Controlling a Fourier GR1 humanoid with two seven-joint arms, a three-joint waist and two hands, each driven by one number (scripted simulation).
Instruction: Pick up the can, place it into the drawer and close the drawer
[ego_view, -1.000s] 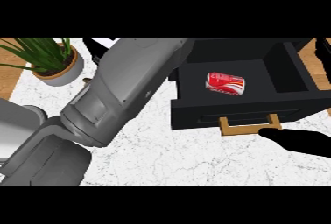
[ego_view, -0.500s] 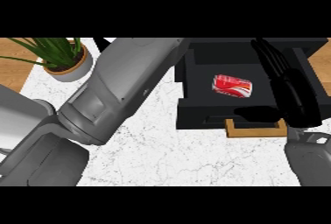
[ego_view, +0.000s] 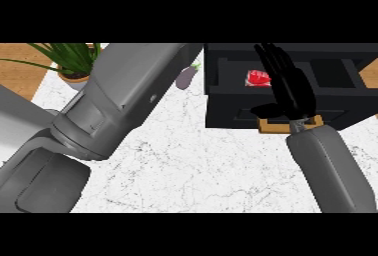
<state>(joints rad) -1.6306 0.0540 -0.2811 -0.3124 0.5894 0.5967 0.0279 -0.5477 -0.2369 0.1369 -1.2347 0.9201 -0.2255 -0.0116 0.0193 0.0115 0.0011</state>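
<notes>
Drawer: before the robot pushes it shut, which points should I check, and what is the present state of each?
1. Can inside the drawer: ok.
2. Right hand empty, fingers straight: ok.
3. Right hand clear of the drawer's opening: not ok, its fingers reach over it.
4. Handle free to push: cannot tell, the hand partly hides it.
5. Left hand away from the drawer: cannot tell, out of view.

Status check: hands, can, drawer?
Right hand open, fingers straight, above the drawer front. Left hand out of view. Can inside the open drawer. Eggplant beside the drawer, off its front.
</notes>
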